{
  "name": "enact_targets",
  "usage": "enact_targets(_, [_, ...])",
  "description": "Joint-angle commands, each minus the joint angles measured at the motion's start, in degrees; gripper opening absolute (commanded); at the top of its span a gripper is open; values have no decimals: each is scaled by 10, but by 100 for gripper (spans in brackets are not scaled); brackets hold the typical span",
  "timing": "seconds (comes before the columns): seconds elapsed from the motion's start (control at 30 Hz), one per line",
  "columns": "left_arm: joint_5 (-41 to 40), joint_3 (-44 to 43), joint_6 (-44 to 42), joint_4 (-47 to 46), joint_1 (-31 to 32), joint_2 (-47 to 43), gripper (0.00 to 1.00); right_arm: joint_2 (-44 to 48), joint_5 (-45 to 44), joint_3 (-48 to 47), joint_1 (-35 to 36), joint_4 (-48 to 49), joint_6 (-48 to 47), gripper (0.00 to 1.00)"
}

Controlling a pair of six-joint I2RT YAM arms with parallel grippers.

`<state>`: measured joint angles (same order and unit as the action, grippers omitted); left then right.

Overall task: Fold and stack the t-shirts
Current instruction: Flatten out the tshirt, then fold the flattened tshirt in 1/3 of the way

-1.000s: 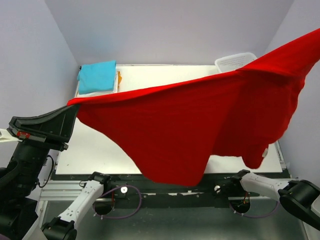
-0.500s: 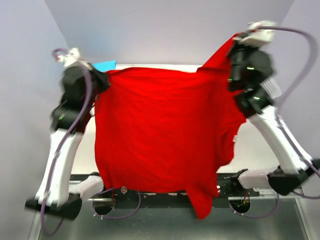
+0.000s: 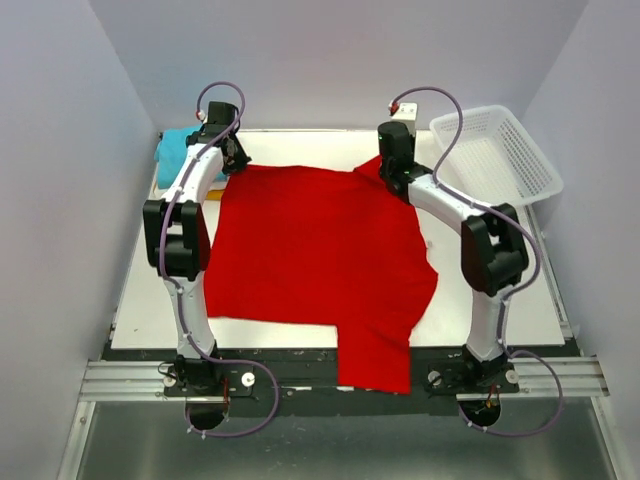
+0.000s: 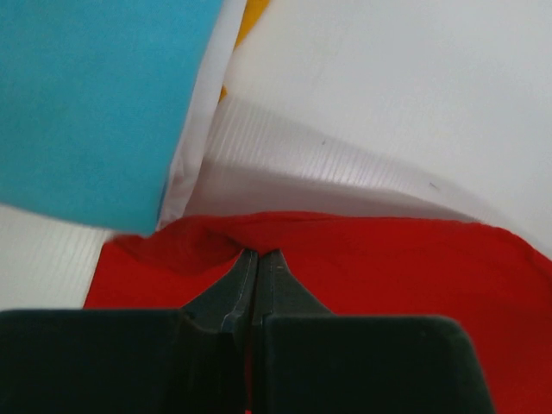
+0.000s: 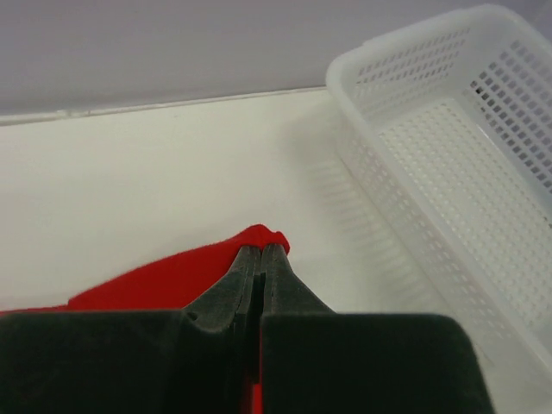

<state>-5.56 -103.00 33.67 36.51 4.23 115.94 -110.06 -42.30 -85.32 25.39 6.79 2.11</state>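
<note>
The red t-shirt point(image 3: 315, 260) is spread over the white table, its near end hanging over the front edge. My left gripper point(image 3: 233, 158) is shut on its far left corner; the pinched red cloth shows in the left wrist view point(image 4: 259, 252). My right gripper point(image 3: 386, 167) is shut on its far right corner, as the right wrist view point(image 5: 262, 247) shows. The folded turquoise shirt point(image 3: 177, 155) lies at the far left on white and orange-yellow ones. In the left wrist view the turquoise shirt point(image 4: 86, 103) lies above a white edge point(image 4: 200, 129) and an orange-yellow sliver point(image 4: 246, 21).
A white lattice basket point(image 3: 495, 152) stands at the far right corner, close to my right gripper; it also shows in the right wrist view point(image 5: 448, 147). Grey walls close the table on three sides. The table point(image 3: 150, 300) has bare strips left and right of the shirt.
Both arms swung the red shirt from high in the air down and away, and are laying it flat on the table. Both grippers are still moving above the table near the far edge, still pinching its corners.
</note>
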Motion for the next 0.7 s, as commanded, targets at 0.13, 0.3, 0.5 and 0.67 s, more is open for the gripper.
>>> enact_targets(0.13, [93, -120, 15, 66, -30, 94, 0, -172, 65, -156, -48, -48, 109, 1])
enact_targets(0.3, [106, -126, 12, 61, -35, 97, 0, -168, 95, -152, -51, -58, 119, 1])
enact_targets(0.5, [129, -51, 9, 32, -36, 40, 0, -66, 142, -66, -50, -107, 168, 1])
enact_targets(0.67, [145, 71, 14, -24, -36, -53, 0, 38, 151, 14, -50, -182, 227, 1])
